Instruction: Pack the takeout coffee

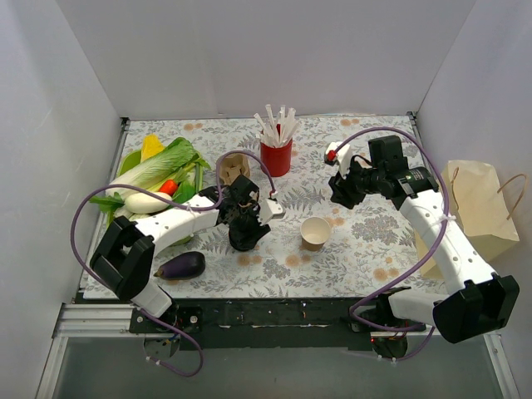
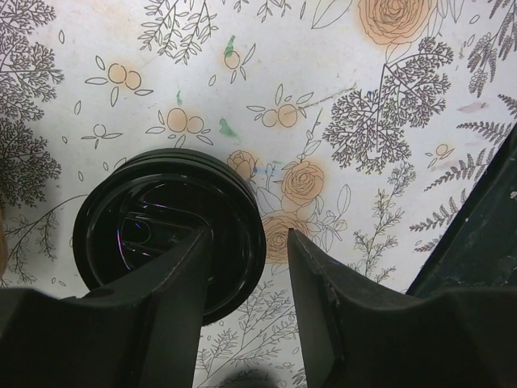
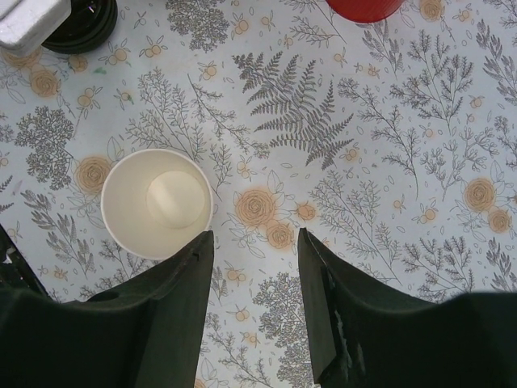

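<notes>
On the flowered tablecloth (image 1: pixel 366 241), near the middle, the takeout coffee (image 1: pixel 315 233) stands upright with its mouth open. In the overhead view it is at about 7 o'clock from my right gripper (image 1: pixel 342 193) and 3 o'clock from my left gripper (image 1: pixel 247 229), apart from both. In my right wrist view the cup (image 3: pixel 157 203) sits at 10 o'clock from the gap of that gripper (image 3: pixel 255 234), just outside one finger. Those jaws are spread, with only cloth between them. My left gripper (image 2: pixel 249 234) hangs over a black lid (image 2: pixel 170 234) with its jaws apart. One finger crosses the lid and the lid's 3 o'clock rim lies in the gap. A strip of cloth shows between that rim and the other finger, so nothing is pinched. From the wrist I see only the cup's rim and pale inside, and its sides are hidden. The red cup (image 3: pixel 367 8) is cut off by the top edge there. Overhead, my left fingertips merge with the dark wrist, and I cannot make out the lid beneath them.
</notes>
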